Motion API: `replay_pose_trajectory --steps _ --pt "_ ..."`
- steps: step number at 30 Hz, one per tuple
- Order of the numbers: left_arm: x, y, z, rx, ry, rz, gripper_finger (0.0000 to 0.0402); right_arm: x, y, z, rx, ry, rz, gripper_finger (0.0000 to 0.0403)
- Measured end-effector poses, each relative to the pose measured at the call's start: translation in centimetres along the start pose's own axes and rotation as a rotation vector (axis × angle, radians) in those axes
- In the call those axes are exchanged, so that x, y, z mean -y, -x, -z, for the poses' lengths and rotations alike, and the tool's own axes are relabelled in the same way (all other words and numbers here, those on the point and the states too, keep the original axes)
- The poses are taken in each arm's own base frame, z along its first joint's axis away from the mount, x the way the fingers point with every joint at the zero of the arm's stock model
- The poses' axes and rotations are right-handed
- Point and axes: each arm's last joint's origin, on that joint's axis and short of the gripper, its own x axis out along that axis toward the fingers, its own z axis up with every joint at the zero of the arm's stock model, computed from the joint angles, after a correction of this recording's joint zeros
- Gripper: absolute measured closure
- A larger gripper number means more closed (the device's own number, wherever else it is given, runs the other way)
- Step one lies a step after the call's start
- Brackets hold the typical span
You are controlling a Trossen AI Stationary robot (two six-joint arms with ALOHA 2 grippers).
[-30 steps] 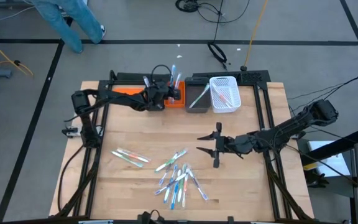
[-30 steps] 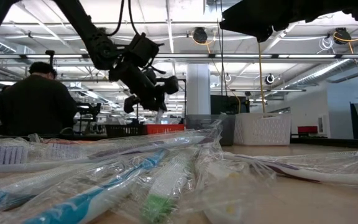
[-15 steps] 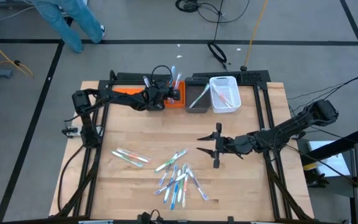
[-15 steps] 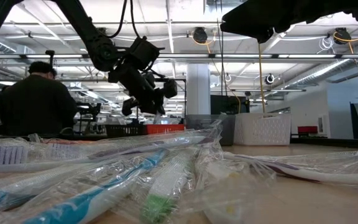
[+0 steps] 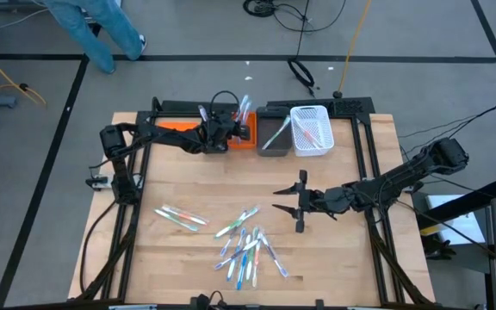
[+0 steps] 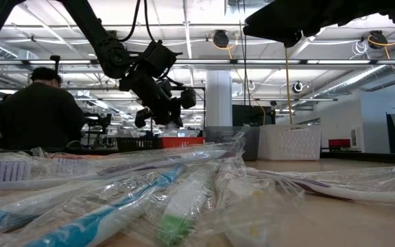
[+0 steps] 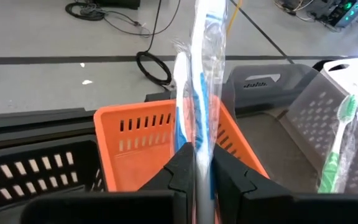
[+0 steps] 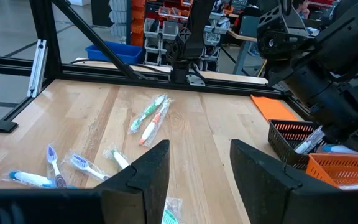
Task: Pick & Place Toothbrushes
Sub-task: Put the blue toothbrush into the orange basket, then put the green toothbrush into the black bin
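Bare tabletop (image 5: 188,176) separates scattered toothbrushes (image 5: 246,245) from rear orange bin (image 5: 243,134).

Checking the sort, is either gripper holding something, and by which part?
The left gripper has just let go of a wrapped blue toothbrush above the orange bin. The right gripper is empty.

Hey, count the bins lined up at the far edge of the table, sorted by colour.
Black slotted plastic bin: 1
Orange slotted plastic bin: 1
Grey plastic bin: 1
White perforated plastic basket: 1
Total: 4
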Motion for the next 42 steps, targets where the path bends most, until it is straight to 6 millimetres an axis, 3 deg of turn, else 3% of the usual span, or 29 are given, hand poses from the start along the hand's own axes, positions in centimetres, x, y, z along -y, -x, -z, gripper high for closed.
replay_pose_trajectory --steps 13,21,27,35,42 --pt "0.0 -0.3 0.2 0.006 -0.005 -0.001 0.0356 0.0 0.0 0.0 0.000 0.006 0.000 0.0243" --pt "-0.6 -2.6 2.3 0.015 0.026 0.019 0.0284 0.2 -0.1 0.1 -0.007 0.015 0.007 0.0243" --pt "-0.1 -2.1 1.3 0.030 -0.016 0.063 0.0251 0.5 -0.2 0.3 -0.031 0.017 0.018 0.0243" --pt "0.7 -1.7 0.7 0.021 -0.041 0.135 0.0249 0.6 -0.2 0.5 -0.051 0.002 0.026 0.0243" --pt "2.6 1.3 -0.1 -0.092 -0.196 0.288 0.0249 0.6 -0.2 0.7 -0.072 -0.019 0.025 0.0243"
